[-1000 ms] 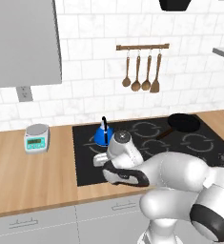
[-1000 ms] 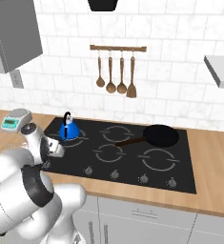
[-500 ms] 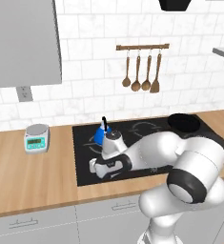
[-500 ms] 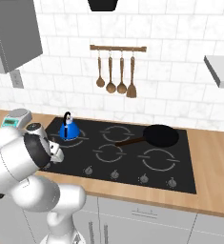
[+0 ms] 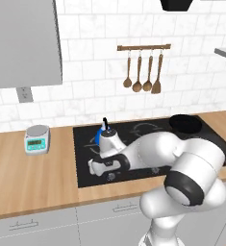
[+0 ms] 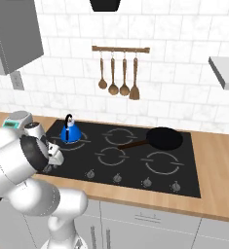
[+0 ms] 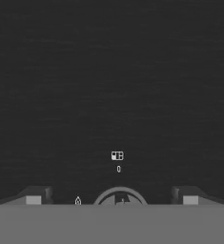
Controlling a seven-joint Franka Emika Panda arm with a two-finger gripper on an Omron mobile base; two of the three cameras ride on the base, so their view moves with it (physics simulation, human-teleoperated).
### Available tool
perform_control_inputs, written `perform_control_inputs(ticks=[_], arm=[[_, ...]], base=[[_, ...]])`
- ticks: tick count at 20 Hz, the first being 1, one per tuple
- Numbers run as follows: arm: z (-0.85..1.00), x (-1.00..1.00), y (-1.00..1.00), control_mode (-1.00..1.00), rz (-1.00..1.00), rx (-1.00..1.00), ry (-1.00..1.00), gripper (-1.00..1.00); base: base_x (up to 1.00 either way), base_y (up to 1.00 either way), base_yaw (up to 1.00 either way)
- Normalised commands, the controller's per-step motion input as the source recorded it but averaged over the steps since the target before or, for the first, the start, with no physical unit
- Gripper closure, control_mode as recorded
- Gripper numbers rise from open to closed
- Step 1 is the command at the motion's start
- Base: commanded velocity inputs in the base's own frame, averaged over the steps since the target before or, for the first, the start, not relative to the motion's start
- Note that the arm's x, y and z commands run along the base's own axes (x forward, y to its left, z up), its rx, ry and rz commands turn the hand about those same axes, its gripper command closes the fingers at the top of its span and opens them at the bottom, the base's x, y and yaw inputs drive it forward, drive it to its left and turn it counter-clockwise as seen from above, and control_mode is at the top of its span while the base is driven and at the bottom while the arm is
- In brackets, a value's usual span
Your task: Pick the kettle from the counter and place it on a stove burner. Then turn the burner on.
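Observation:
The small blue kettle (image 6: pixel 70 132) stands upright on the back-left stove burner (image 6: pixel 80 142) of the black cooktop (image 6: pixel 135 163); in the left base view the kettle (image 5: pixel 103 136) is half hidden behind my wrist. My gripper (image 5: pixel 92 168) is low over the cooktop's front-left corner, in front of the kettle and apart from it. In the hand view the gripper (image 7: pixel 111 198) is open, its fingertips (image 7: pixel 35 198) wide apart on either side of a round knob (image 7: pixel 120 197) on the black glass. The wooden counter (image 5: pixel 32 175) lies left of the cooktop.
A black frying pan (image 6: pixel 164 138) sits on the back-right burner. A grey scale (image 5: pixel 37 139) with a green display stands on the counter at the left. A row of knobs (image 6: pixel 118 178) runs along the cooktop's front. Wooden utensils (image 5: pixel 143 74) hang on the wall.
My arm has moved, bringing the hand slightly lower at the cooktop's front-left corner, close over the glass. The kettle has not moved.

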Motion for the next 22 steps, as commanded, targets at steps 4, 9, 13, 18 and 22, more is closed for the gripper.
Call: perform_control_inputs(ticks=[4, 9, 13, 18, 22], arm=[[0.0, -0.06, -0.03, -1.0, 0.0, 0.0, 0.0, -1.0], [-0.12, -0.16, -0.1, -1.0, -0.01, -0.01, 0.01, -1.0], [0.0, 0.0, 0.0, -1.0, 0.0, 0.0, 0.0, -1.0], [0.0, 0.0, 0.0, -1.0, 0.0, 0.0, 0.0, 1.0], [0.0, 0.0, 0.0, -1.0, 0.0, 0.0, 0.0, 1.0]], base=[[0.0, 0.0, 0.0], [0.0, 0.0, 0.0], [0.0, 0.0, 0.0], [0.0, 0.0, 0.0], [0.0, 0.0, 0.0]])
